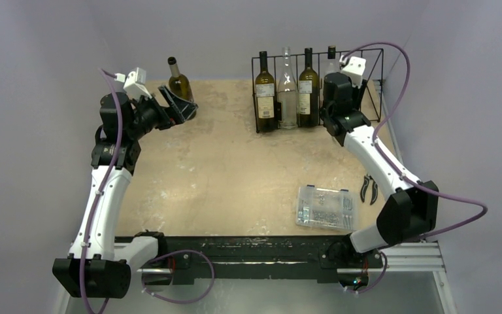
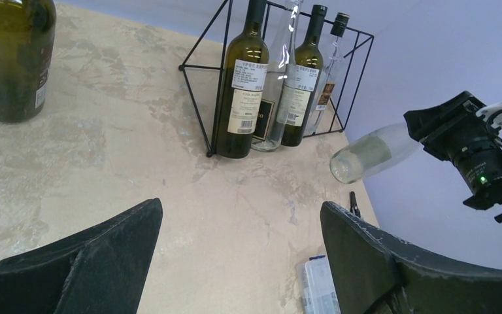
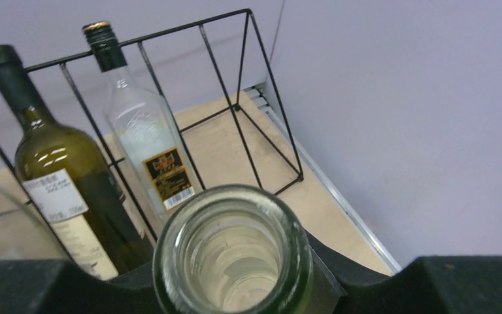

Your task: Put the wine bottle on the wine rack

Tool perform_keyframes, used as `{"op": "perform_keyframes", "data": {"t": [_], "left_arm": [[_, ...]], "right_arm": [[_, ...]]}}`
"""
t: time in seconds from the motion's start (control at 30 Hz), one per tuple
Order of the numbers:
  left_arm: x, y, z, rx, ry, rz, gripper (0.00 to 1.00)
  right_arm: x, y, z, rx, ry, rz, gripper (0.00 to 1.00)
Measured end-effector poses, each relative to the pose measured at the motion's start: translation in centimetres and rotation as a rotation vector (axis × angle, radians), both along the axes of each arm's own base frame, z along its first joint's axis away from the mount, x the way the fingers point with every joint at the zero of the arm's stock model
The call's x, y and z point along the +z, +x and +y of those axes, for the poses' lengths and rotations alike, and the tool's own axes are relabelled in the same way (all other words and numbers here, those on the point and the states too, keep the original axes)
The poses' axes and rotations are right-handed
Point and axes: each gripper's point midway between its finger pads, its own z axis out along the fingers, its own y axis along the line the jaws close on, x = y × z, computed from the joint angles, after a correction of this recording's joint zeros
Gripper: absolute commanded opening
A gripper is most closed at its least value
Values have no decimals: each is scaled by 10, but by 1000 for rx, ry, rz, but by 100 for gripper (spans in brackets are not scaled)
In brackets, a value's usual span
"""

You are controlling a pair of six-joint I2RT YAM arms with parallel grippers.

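Note:
My right gripper [image 3: 235,278] is shut on a clear greenish wine bottle [image 3: 234,252], whose round glass end faces the wrist camera. The left wrist view shows this bottle [image 2: 369,156] tilted in the air, just right of the black wire wine rack [image 2: 196,69]. From above, the right gripper [image 1: 338,91] hangs at the wine rack [image 1: 374,65], over its right part. Several bottles [image 1: 287,91] stand upright in the rack's left slots; the slot at its right end [image 3: 261,98] holds none. My left gripper [image 1: 180,104] is open and holds nothing.
A dark green bottle [image 1: 180,84] stands on the table at the far left, just beyond the left gripper. A clear plastic parts box [image 1: 325,207] and black pliers [image 1: 368,190] lie near the right arm. Walls close the back and right sides.

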Motion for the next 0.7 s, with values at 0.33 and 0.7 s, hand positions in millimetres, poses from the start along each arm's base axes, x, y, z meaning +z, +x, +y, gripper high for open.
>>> {"op": "perform_keyframes", "data": {"t": [0.33,0.7], "left_arm": [[1,-1,-2,-15,-5,-3,91],[0,0,-3,-23,-15,2,91]], "right_arm": [[10,27,-45,-145,-54,-55,0],[14,60,-83,-246,-38,-83,0]]}}
